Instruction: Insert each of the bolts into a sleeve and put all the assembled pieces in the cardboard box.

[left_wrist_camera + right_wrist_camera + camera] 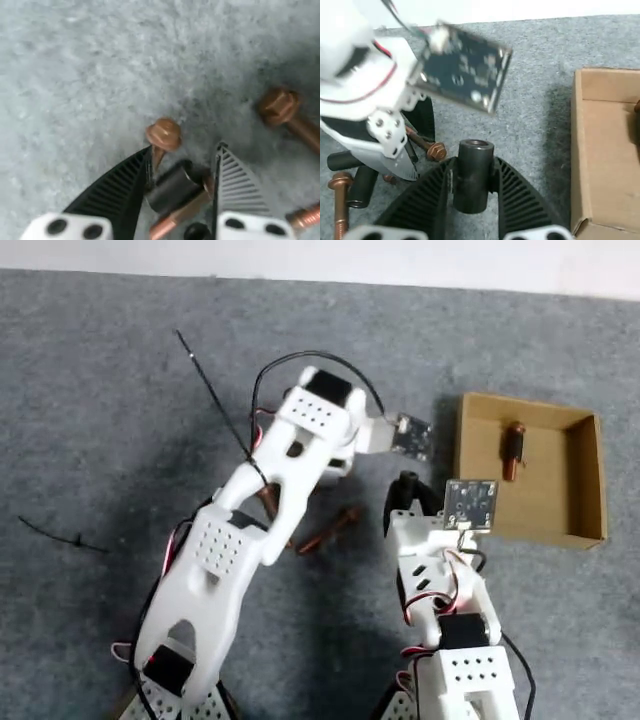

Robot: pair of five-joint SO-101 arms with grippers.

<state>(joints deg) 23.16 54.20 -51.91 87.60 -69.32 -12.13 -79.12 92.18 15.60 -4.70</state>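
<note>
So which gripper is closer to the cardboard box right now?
Right. The right gripper, holding a black sleeve, sits just beside the box; the left gripper is farther off, over the loose bolts.

Open cardboard box sits at approx. 3 o'clock in the high view, w/ one bolt-in-sleeve piece lying near its 10 o'clock side. Copper bolts lie at 9 o'clock of the box. A black sleeve stands upright, bore up.
</note>
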